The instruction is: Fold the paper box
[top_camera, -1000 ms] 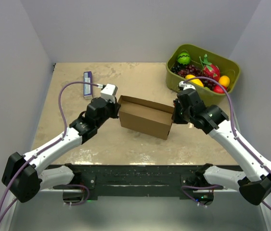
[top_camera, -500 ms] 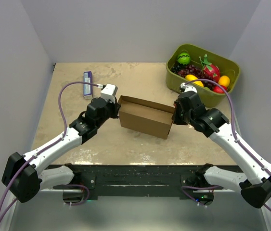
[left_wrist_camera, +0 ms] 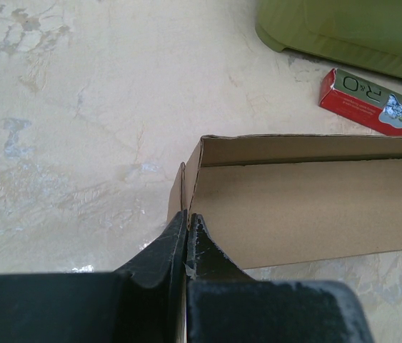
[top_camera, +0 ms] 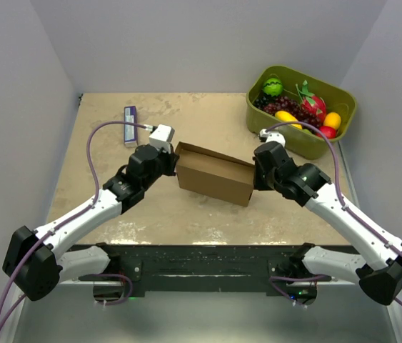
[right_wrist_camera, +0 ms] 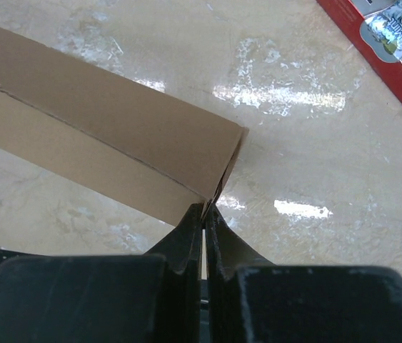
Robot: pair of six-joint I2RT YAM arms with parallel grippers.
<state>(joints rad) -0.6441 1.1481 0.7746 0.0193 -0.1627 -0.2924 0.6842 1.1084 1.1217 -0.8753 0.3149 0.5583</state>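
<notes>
The brown cardboard paper box (top_camera: 213,176) is held up over the middle of the table, long and shallow, its top open at the far side. My left gripper (top_camera: 173,163) is shut on the box's left end wall; the left wrist view shows its fingertips (left_wrist_camera: 187,220) pinching that wall of the box (left_wrist_camera: 308,207). My right gripper (top_camera: 256,175) is shut on the box's right end; the right wrist view shows its fingertips (right_wrist_camera: 205,211) clamped on the end corner of the box (right_wrist_camera: 93,136).
An olive-green bin (top_camera: 301,109) of toy fruit stands at the back right. A red packet (left_wrist_camera: 375,103) lies near it, also seen in the right wrist view (right_wrist_camera: 386,43). A blue-and-white packet (top_camera: 131,125) lies at the back left.
My right arm has shifted slightly left and forward, pushing the box's right end in a little. The left arm has not moved.
</notes>
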